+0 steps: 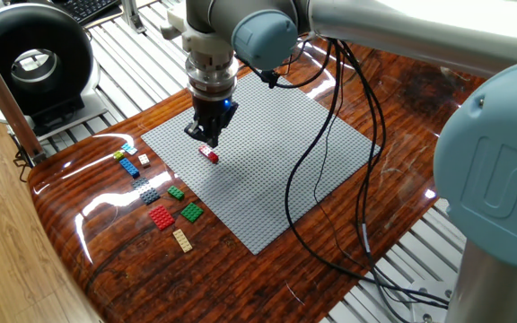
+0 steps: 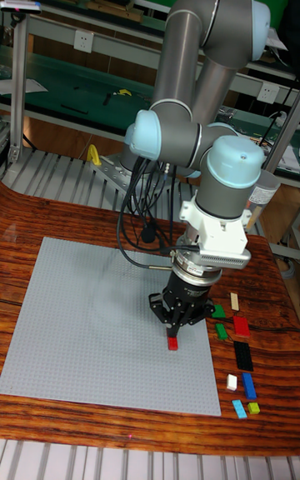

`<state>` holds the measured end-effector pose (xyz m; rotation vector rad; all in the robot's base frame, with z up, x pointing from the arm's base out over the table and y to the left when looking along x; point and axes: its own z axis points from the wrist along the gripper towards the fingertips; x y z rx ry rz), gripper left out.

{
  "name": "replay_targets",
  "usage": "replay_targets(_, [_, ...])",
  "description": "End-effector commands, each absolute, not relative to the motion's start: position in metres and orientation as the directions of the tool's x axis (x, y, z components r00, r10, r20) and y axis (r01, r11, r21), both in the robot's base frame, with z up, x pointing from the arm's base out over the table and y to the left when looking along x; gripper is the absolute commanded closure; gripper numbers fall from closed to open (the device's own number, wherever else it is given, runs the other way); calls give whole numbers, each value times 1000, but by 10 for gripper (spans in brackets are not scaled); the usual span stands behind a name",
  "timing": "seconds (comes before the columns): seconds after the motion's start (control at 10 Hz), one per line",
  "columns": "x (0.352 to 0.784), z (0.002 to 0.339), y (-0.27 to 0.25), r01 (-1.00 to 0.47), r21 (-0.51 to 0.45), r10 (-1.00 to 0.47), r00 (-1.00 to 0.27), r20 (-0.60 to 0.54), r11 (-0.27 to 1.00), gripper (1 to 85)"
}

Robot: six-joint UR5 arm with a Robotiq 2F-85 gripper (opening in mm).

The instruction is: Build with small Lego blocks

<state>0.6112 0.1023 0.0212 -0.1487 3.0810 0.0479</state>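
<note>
A small red Lego block [image 1: 208, 154] lies on the grey baseplate [image 1: 276, 170], near its left side. My gripper [image 1: 206, 140] hangs just above that block, pointing straight down, its fingers drawn together with nothing between them. In the tall fixed view the gripper [image 2: 173, 332] stands right over the red block [image 2: 173, 343]. The other small Lego blocks lie loose on the wood left of the plate: blue [image 1: 129, 167], yellow-green [image 1: 119, 155], white [image 1: 144, 159], grey [image 1: 147, 191], green [image 1: 191, 212], red [image 1: 161, 217] and tan [image 1: 182, 240].
Black cables [image 1: 312, 179] hang from the arm and trail across the baseplate to the table's right edge. A round black device [image 1: 32, 63] stands beyond the table at the upper left. The wooden table [image 1: 106, 242] has a curved front-left edge.
</note>
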Motion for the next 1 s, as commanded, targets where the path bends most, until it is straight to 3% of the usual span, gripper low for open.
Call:
replay_targets(0.0, [610, 22, 105, -101, 37, -99, -994, -50, 994, 843])
replay_targets(0.9, [611, 12, 109, -95, 41, -92, -994, -63, 995, 843])
